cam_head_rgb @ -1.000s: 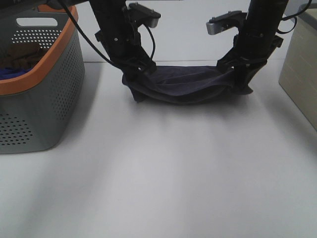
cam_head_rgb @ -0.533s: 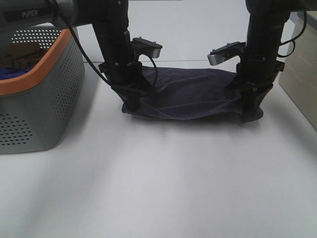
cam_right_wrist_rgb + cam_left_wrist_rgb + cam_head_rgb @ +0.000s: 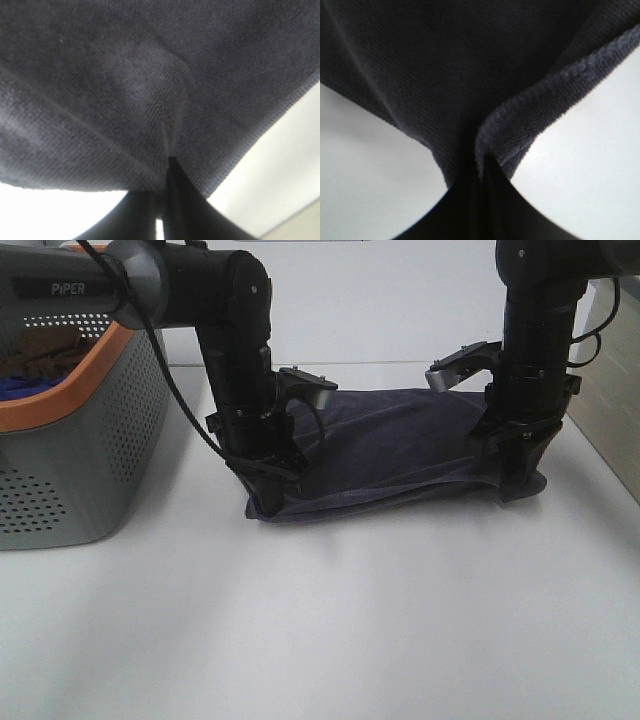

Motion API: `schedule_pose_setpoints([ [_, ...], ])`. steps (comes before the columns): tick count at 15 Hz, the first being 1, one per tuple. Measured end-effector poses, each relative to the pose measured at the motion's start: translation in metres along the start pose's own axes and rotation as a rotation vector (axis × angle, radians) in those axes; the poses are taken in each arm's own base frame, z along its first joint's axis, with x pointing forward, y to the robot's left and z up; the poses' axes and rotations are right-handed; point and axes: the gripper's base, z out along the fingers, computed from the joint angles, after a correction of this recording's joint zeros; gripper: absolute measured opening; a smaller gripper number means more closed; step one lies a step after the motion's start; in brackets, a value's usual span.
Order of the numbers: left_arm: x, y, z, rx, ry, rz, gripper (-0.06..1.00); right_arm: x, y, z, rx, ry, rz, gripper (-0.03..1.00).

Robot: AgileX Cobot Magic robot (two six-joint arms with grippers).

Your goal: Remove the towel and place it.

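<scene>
Although the towel (image 3: 390, 445) is out of the basket (image 3: 110, 450) and beside it, the left gripper (image 3: 268, 492) and right gripper (image 3: 518, 485) clamp its corners, so release is seemingly left.

The one marking that can be read is the word "PiPER" (image 3: 63, 287). It is in pale letters, all capitals except for a small i. It stands on a dark strip along the side of the silver-grey, tube-shaped link of the left arm (image 3: 135, 280). In the high camera's view the word is well apart from the black left gripper (image 3: 263, 500), up and to the left of it, back along the arm beyond the black jointed section. The lettered link lies level, just above the orange rim of the grey perforated plastic basket (image 3: 95, 370).
</scene>
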Motion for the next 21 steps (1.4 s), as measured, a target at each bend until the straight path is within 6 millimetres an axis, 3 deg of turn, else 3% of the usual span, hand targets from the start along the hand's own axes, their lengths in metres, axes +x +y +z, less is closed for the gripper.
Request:
schedule_pose_setpoints([
  [2,0.002,0.000,0.000,-0.013,0.010,0.007,0.00,0.003,0.004,0.003,-0.027,0.007,0.020,0.06],
  [5,0.002,0.000,-0.005,-0.019,0.002,0.010,0.00,0.015,0.010,0.020,-0.056,0.079,0.048,0.30],
  [7,0.002,0.000,-0.005,-0.017,0.001,0.009,0.00,0.017,0.011,0.020,-0.053,0.084,0.146,0.41],
  [14,0.001,-0.002,-0.005,0.005,-0.006,-0.017,0.01,0.046,0.025,-0.010,-0.067,0.031,0.372,0.47],
  [15,0.001,-0.002,-0.005,0.005,-0.006,-0.029,0.07,0.053,0.029,-0.020,-0.074,0.004,0.395,0.47],
  [16,0.001,-0.002,-0.005,0.006,-0.006,-0.060,0.23,0.059,0.032,-0.035,-0.079,-0.042,0.414,0.47],
  [17,0.001,-0.003,-0.005,0.007,-0.006,-0.076,0.31,0.062,0.034,-0.041,-0.083,-0.065,0.422,0.47],
  [18,0.001,-0.003,-0.008,0.006,-0.013,-0.131,0.68,0.079,0.041,-0.075,-0.082,-0.174,0.442,0.47],
  [19,0.001,-0.004,-0.014,0.003,-0.025,-0.140,0.76,0.090,0.045,-0.092,-0.078,-0.232,0.452,0.47],
  [21,0.002,-0.009,-0.038,-0.010,-0.075,-0.142,0.81,0.111,0.053,-0.118,-0.065,-0.327,0.471,0.47],
])
